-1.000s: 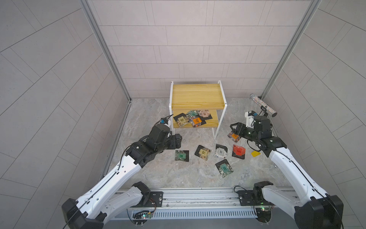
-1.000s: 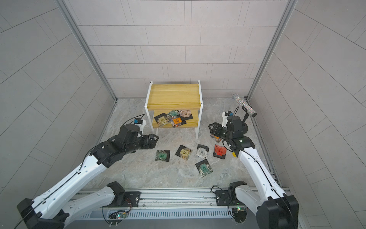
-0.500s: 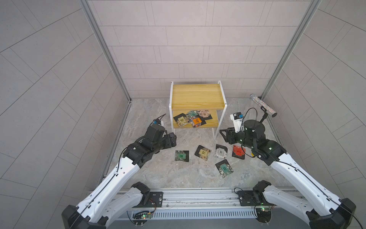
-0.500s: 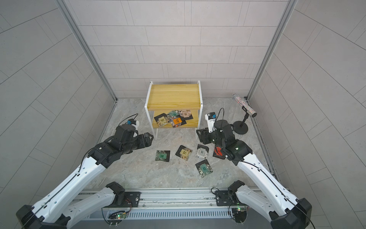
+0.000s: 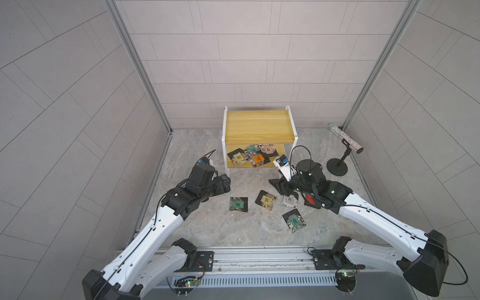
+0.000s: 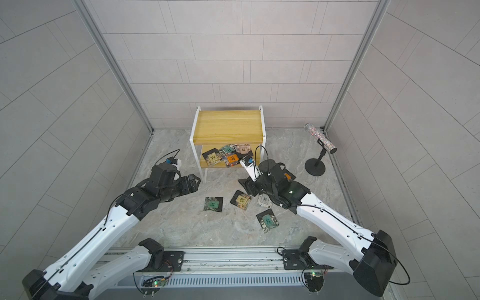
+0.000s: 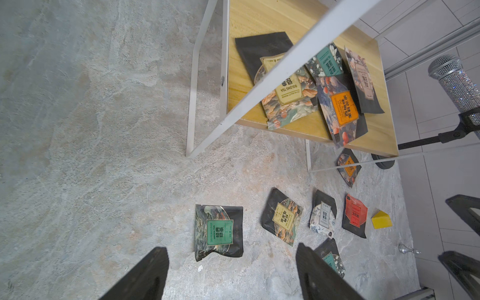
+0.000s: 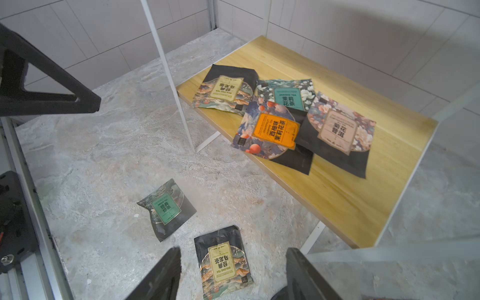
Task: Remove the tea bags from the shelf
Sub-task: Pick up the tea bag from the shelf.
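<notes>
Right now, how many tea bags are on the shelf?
4, all on the shelf's lower board, overlapping: oolong tea bag leftmost, teal jasmine tea bag behind the orange grapefruit tea bag, pinkish-labelled tea bag rightmost. Another may hide beneath.

In both top views the shelf (image 5: 257, 122) is opening toward 6 o'clock, its lower tier (image 8: 337, 197) being roofed by the top board (image 5: 259, 132) and flanked by white legs (image 5: 224, 155). Tea bags (image 5: 253, 155) are crowding that tier. Loose sachets (image 5: 238, 204) are littering the floor (image 5: 192, 145) at 6 o'clock; its 9 o'clock side is lying bare; a glittery tube (image 5: 345, 139) is standing at 3 o'clock.
</notes>
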